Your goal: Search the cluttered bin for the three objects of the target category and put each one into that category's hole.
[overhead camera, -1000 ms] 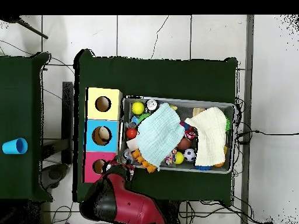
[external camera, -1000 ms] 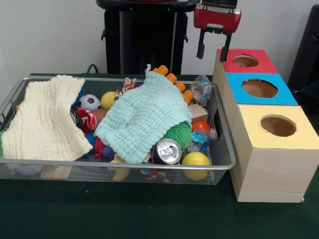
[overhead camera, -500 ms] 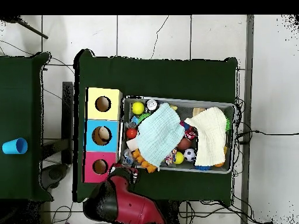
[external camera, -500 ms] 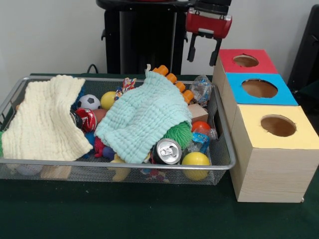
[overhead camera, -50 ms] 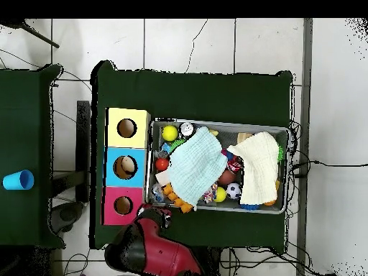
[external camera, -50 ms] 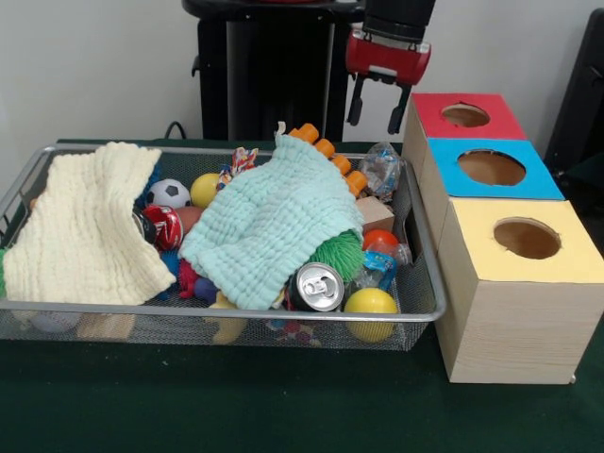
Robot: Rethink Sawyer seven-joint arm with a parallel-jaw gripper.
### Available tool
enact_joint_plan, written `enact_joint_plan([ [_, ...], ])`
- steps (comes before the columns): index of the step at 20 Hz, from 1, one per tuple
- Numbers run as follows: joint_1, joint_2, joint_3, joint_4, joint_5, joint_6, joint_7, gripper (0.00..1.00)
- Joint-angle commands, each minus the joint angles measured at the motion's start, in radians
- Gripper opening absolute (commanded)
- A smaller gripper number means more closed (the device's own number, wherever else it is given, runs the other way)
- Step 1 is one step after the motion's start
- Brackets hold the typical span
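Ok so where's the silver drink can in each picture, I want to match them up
Front view: the silver can lies on its side at the bin's near rim, its top facing the camera, left of a yellow ball.
Overhead view: the can sits at the bin's upper edge, right of the yellow ball.
Shared landmark: the mint cloth beside it in both.

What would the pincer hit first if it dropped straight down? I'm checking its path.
Probably the bin's far corner, around the clear plastic bag; the open, empty pincer hangs above there, though depth is uncertain.
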State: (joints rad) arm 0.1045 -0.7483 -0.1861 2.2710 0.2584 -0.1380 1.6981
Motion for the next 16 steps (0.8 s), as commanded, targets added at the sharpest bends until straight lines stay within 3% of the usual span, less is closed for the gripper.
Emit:
enact_joint_plan([
  [1, -0.015, 0.03, 0.018, -0.086, -0.004, -0.047, 0.179, 1.0],
  [8, -0.08, -0.015, 0.088, -0.067, -0.028, -0.018, 0.194, 1.0],
  [16, -0.179, -0.029, 0.189, -0.046, -0.07, -0.057, 0.228, 1.0],
])
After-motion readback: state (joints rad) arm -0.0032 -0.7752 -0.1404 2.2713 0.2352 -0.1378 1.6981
